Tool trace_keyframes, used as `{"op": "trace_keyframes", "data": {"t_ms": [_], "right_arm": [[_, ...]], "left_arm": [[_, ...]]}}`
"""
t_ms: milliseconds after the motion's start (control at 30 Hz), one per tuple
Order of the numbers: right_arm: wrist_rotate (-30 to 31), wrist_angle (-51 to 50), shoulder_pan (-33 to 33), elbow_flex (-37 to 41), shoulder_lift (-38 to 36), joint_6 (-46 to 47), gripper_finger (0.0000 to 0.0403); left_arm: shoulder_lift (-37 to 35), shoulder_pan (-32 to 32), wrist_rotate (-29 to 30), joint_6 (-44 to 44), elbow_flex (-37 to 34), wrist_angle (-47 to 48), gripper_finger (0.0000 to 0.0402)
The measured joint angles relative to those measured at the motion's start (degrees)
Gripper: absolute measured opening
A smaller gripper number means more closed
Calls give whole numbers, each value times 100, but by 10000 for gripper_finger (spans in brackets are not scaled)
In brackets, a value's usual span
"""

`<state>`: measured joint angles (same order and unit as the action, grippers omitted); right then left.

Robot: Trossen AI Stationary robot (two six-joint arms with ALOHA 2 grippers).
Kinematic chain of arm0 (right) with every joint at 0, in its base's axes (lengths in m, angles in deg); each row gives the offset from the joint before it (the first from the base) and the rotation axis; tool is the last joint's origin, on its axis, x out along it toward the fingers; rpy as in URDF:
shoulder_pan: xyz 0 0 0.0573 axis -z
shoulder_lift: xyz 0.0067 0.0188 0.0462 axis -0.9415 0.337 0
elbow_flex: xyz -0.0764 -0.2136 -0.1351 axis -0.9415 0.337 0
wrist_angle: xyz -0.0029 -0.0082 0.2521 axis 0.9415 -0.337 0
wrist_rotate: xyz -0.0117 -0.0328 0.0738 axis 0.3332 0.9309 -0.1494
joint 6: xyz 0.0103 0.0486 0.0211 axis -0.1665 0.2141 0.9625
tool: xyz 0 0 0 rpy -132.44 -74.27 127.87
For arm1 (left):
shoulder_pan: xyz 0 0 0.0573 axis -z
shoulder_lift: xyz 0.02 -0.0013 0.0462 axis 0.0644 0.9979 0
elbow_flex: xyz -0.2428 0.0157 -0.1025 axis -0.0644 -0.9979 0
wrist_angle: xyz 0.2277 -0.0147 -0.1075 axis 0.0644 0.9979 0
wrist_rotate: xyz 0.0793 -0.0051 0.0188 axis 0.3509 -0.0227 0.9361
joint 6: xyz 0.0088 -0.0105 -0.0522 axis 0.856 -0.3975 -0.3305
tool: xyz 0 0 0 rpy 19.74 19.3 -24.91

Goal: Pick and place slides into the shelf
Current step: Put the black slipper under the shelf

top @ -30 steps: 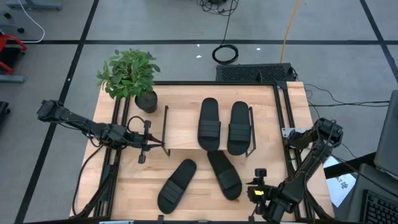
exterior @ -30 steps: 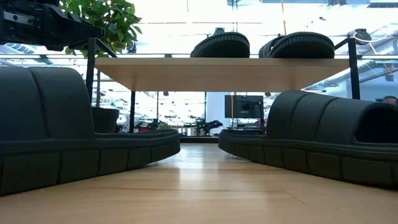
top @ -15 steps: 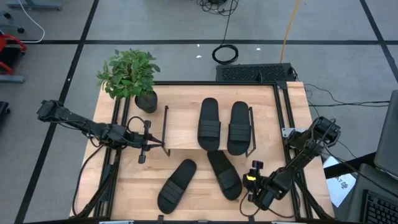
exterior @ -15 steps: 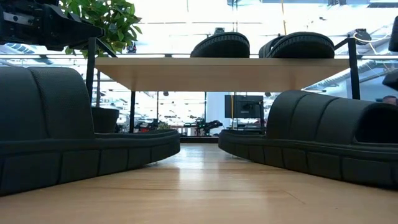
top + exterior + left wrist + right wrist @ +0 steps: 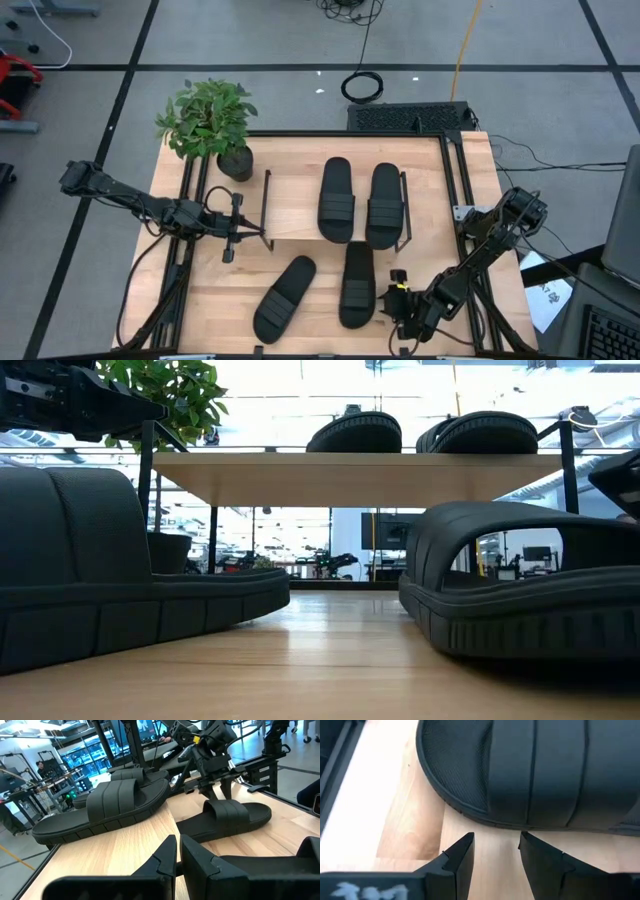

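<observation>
On the table [image 5: 300,330] our right gripper [image 5: 396,297], fingers spread and empty, has swung the near right slide [image 5: 356,284] straight, ready for grasping toward the shelf [image 5: 290,205].

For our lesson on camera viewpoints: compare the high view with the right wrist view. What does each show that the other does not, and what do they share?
Only the high view shows the shelf carrying two slides, a third slide on the table, the potted plant, and the left gripper waiting beside the shelf. Only the right wrist view shows the open gap between the right gripper fingers, and the mesh texture of the sole. Both show the fourth slide lying on the wooden table, just ahead of the right gripper.
</observation>
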<state>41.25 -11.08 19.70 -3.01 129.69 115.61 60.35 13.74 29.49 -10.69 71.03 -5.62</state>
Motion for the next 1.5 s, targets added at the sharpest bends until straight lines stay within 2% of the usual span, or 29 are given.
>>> {"op": "trace_keyframes", "data": {"t_ms": [267,500,567,933,1133,1300,1500], "right_arm": [[-57,-38,-119,0,-303,-72,148],[962,159,-390,0,-932,-636,148],[1078,304,-391,0,-951,-935,148],[781,696,43,0,-800,-1690,148],[1189,944,74,-4,-806,-2400,148],[1240,531,293,-4,-874,-2456,149],[1215,-160,567,-4,-870,-2085,149]], "left_arm": [[0,2,1,-2,-1,2,31],[0,0,1,21,0,4,31],[0,0,2,24,-1,9,31],[-2,2,2,0,0,22,31],[-2,0,2,26,0,24,31],[-2,2,0,0,0,40,31],[-2,0,2,15,0,57,31]]}}
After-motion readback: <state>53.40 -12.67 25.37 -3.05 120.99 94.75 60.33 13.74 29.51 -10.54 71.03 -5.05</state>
